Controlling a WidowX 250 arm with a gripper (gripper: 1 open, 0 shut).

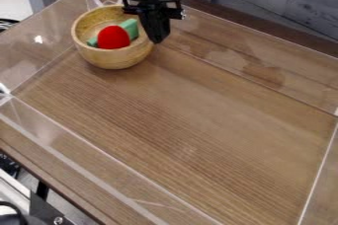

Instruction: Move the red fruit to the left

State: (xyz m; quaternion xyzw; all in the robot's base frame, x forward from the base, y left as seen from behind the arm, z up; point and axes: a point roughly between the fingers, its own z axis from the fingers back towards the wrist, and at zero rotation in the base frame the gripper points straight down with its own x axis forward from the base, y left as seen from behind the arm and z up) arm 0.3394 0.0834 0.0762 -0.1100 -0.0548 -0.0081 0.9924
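Note:
The red fruit [114, 37] is small, round and bright red, and lies inside the tan wooden bowl [95, 55] at the back left of the table. A flat light-green piece [130, 27] rests against it in the bowl. My black gripper [158, 37] points down at the bowl's right rim, just right of the fruit. Its fingers are shut with nothing visibly between them. I cannot tell whether the fingertips touch the rim.
Clear acrylic walls [40, 140] enclose the wooden table top [199, 111]. A low wall runs along the back right, behind the gripper. A grey plank wall stands beyond it.

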